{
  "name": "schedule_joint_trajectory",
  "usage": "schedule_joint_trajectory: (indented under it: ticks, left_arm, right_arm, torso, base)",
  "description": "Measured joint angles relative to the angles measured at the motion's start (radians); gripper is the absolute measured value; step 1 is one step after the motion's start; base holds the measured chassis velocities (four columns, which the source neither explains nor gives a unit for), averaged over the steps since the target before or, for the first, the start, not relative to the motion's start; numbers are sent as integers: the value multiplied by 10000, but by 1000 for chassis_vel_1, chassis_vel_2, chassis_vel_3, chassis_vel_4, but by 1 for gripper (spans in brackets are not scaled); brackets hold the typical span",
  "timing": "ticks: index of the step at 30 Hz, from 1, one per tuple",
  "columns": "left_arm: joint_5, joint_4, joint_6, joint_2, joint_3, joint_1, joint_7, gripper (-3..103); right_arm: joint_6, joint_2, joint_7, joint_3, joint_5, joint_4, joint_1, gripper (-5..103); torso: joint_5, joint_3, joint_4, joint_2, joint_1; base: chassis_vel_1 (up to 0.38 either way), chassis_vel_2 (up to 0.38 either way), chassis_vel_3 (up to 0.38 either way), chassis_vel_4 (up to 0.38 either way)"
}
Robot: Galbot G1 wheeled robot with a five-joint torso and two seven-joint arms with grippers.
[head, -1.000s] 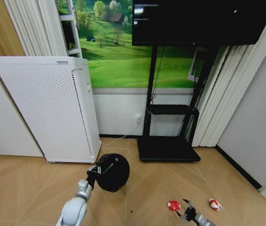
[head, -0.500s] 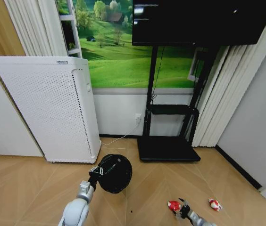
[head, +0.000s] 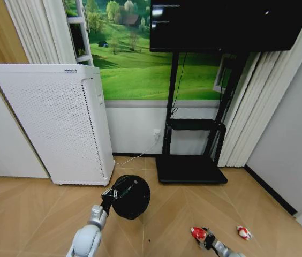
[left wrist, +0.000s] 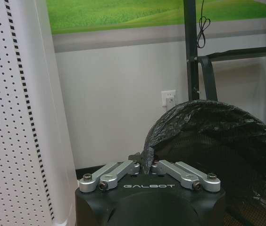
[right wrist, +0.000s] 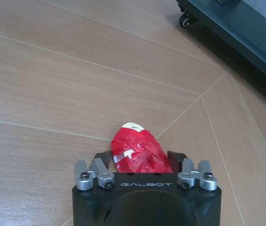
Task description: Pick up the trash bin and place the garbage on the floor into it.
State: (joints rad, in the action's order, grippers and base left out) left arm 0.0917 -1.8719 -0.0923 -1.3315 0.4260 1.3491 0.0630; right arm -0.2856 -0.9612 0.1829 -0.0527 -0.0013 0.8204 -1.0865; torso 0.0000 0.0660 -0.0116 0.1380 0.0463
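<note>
The trash bin (head: 130, 196), a black round mesh basket with a black liner, hangs tilted above the floor (head: 28, 214). My left gripper (head: 108, 201) is shut on its rim. The left wrist view shows the left gripper (left wrist: 146, 164) pinching the rim of the trash bin (left wrist: 218, 141). Of the garbage, a red crumpled wrapper (head: 197, 233) lies on the parquet, and my right gripper (head: 206, 239) is down at it. The right gripper (right wrist: 140, 159) stands open, with the wrapper (right wrist: 137, 146) between its fingers. A white-and-red scrap (head: 242, 231) lies further right.
A tall white perforated appliance (head: 60, 123) stands at the left against the wall. A black screen stand with a wheeled base (head: 191, 168) stands behind the garbage; one edge of the base (right wrist: 236, 33) lies close ahead of my right gripper. A grey wall (head: 290, 150) bounds the right.
My right gripper has moved left and down, so its fingers now flank the red wrapper. The left arm has carried the bin slightly right, then held still.
</note>
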Motion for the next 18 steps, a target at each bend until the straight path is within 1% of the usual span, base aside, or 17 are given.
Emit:
schedule_joint_trajectory:
  ticks: [2,3,4,7,8,11,12,15,18]
  left_arm:
    - [1,6,0,2,2,-1,0,4]
    - [4,13,1,5,10,-6,0,4]
    - [4,13,1,5,10,-6,0,4]
    - [8,22,2,8,20,-13,1,4]
    - [8,22,2,8,20,-13,1,4]
    - [9,27,11,-4,21,-13,3,4]
    - [9,27,11,-4,21,-13,3,4]
    - [6,27,17,-43,4,-10,4,4]
    - [0,28,23,-58,-3,-1,5,4]
  right_arm:
    - [-5,-4,9,2,-3,-5,3,68]
    - [-11,-12,13,5,-5,-13,5,62]
    - [-11,-12,13,5,-5,-13,5,62]
    - [-34,-22,14,5,-6,-10,5,46]
    - [-34,-22,14,5,-6,-10,5,46]
    - [-44,-20,8,-31,-9,23,-27,33]
    - [-44,-20,8,-31,-9,23,-27,33]
    - [-54,12,9,-94,-23,137,-142,24]
    - [-56,55,14,-158,-18,293,-268,21]
  torso:
    - [-1,0,0,0,0]
    - [-1,0,-1,0,0]
    - [-1,0,-1,0,0]
    - [-1,-1,0,0,0]
    - [-1,-1,0,0,0]
    - [-3,-1,0,0,0]
    - [-3,-1,0,0,0]
    - [-3,-1,0,1,-1]
    - [0,-1,-1,1,0]
  base:
    - [0,0,0,0]
    - [0,0,0,0]
    - [0,0,0,0]
    - [0,0,0,0]
    - [0,0,0,0]
    - [0,0,0,0]
    - [0,0,0,0]
    - [0,0,0,0]
    - [0,0,0,0]
